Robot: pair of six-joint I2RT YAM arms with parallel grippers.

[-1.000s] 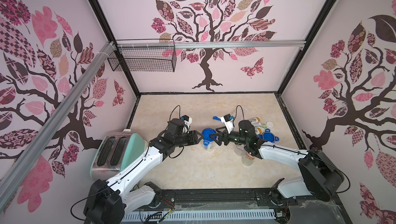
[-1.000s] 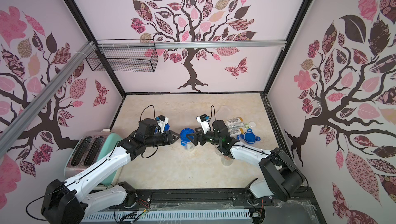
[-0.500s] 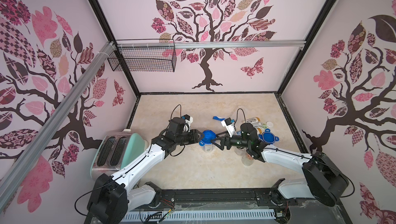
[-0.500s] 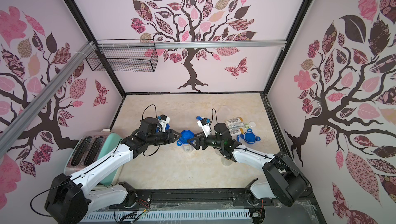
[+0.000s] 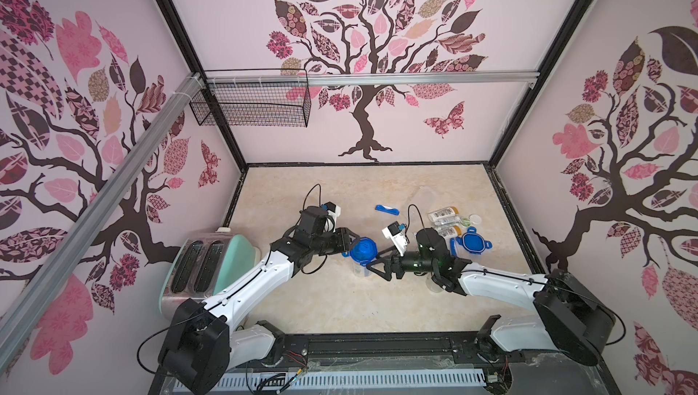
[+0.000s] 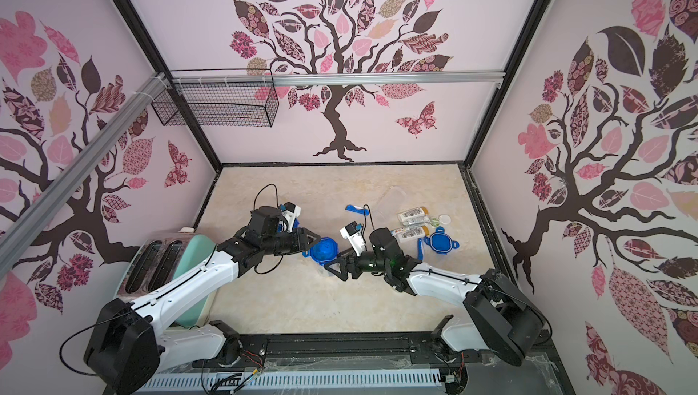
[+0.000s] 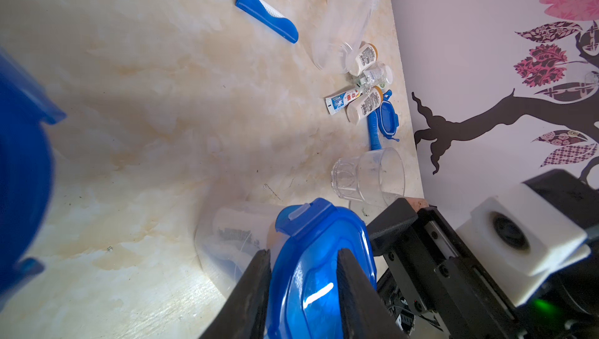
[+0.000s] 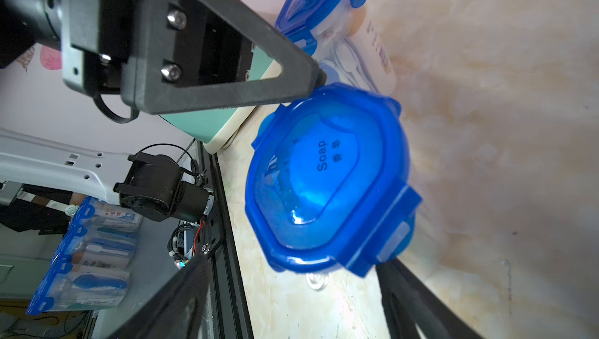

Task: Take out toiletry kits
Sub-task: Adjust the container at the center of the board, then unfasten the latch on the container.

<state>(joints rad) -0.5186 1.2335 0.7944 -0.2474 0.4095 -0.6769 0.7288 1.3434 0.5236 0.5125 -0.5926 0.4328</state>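
Note:
A clear jar with a blue clip lid (image 5: 363, 250) (image 8: 327, 185) stands mid-table, with kit items dimly visible inside. My left gripper (image 5: 349, 240) (image 7: 304, 288) has its jaws part-way apart astride the lid's (image 7: 321, 272) near edge. One fingertip (image 8: 319, 81) touches the rim. My right gripper (image 5: 377, 266) (image 8: 291, 305) is open wide at the lid's right side, with a gap on one side. Taken-out toiletry kits lie at the right: white bottles (image 5: 442, 215) (image 7: 364, 107), a toothpaste tube (image 7: 343, 100) and folding toothbrushes (image 5: 386, 208) (image 7: 267, 14).
A loose blue lid (image 5: 472, 242) and an empty clear jar on its side (image 7: 343, 22) lie near the kit items. A glass cup (image 7: 369, 175) stands under my right arm. Another lidded jar (image 8: 321, 0) sits behind my left wrist. A toaster (image 5: 204, 261) is at left.
My left gripper's jaws have narrowed around the lid's edge. My right gripper has dropped lower and nearer the front, beside the jar's lid.

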